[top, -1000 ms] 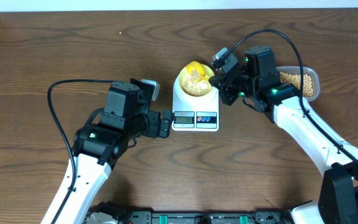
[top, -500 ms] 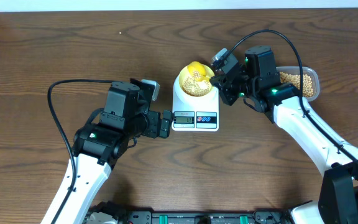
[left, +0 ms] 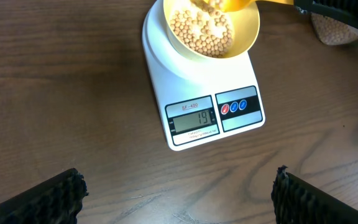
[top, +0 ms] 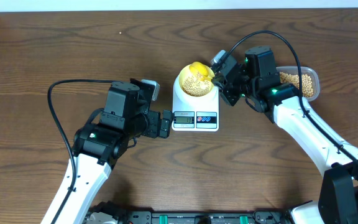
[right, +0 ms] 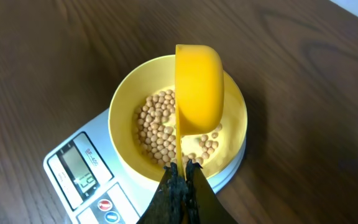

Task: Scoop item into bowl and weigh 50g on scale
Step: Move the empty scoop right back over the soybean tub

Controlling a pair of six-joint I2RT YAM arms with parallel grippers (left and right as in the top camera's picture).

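Note:
The pale yellow bowl (top: 194, 81) (left: 244, 32) (right: 127, 104) sits on the white scale (top: 194, 116) (left: 210, 112) (right: 73, 171) and holds a layer of tan beans (top: 195, 84) (left: 202, 31) (right: 160, 134). The display reads 19. My right gripper (top: 221, 78) (right: 182, 171) is shut on the handle of the bright yellow scoop (top: 199, 68) (left: 235, 4) (right: 197, 87), which is tipped on its side over the bowl. My left gripper (top: 165, 124) (left: 178, 193) is open and empty, just left of the scale's front.
A clear plastic tub (top: 300, 83) (left: 331, 31) of more beans stands to the right of the scale, behind my right arm. A cable loops over the table on the left.
The scoop has tilted a little further over the bowl. My left arm has not moved.

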